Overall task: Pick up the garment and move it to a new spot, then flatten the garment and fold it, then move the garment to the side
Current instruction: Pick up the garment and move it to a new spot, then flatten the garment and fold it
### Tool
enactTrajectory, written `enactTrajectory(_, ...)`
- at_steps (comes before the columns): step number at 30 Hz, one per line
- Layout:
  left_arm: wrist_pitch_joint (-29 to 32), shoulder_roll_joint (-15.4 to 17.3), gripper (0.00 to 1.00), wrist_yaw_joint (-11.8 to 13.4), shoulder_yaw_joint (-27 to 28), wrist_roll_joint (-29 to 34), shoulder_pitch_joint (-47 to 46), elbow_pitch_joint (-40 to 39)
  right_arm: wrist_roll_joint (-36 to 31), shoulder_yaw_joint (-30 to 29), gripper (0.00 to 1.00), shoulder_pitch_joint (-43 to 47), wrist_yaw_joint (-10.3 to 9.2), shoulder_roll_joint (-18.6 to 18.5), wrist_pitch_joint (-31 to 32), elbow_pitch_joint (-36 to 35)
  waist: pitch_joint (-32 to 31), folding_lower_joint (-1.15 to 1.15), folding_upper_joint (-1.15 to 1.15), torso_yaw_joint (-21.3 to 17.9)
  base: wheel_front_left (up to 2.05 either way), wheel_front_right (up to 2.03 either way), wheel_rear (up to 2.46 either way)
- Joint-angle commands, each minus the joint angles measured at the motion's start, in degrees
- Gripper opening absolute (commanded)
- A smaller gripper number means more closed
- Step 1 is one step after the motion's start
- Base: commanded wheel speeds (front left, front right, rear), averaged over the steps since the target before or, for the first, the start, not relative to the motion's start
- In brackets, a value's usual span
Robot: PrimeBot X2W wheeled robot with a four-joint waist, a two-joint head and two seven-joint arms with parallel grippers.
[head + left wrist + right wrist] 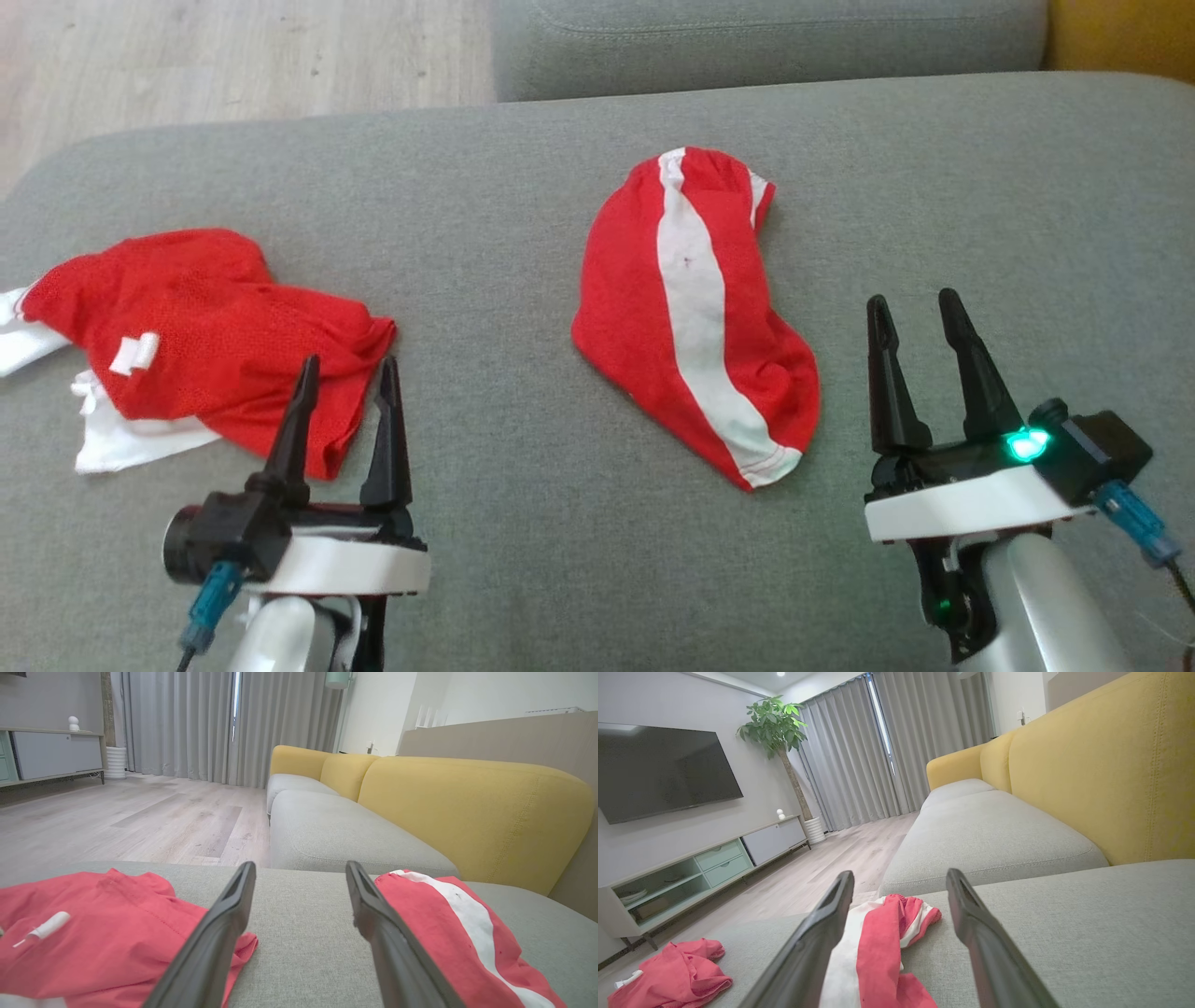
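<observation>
Grey sofa cushion [523,541], striped red garment [695,317] lying mid-surface, crumpled red garment [205,336] well to its left, left hand [349,361] also left, right hand [913,298] to its right, both hands' fingers apart, empty.

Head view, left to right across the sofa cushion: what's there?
Crumpled red-and-white garment -> red garment with white stripe -> right gripper. Left gripper skipped: it overlaps the first.

I see the striped garment [695,317] as thin matt red cloth with a smoother white band. The left red garment [205,327] is mesh-like matt cloth. The sofa seat [523,560] is coarse grey weave. My fingers [385,439] are dark matt plastic. The far floor [233,56] is pale wood.
</observation>
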Motion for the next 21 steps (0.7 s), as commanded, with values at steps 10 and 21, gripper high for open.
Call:
enactTrajectory(10, -0.29, -1.75, 1.00, -2.43, 3.41, 3.23, -2.90, -1.74, -2.08, 1.20, 1.00, -3.04, 0.44, -0.14, -0.36, -0.69, 1.37, 0.01, -0.01, 2.52, 0.00, 0.00, 0.00)
enactTrajectory(21, -0.29, -2.73, 1.00, -3.70, 3.03, 3.63, -4.61, -0.49, -3.96, 0.79, 1.00, -13.04, 0.44, -0.14, -0.36, 9.01, 3.65, 0.01, -0.01, 7.81, 0.00, 0.00, 0.00)
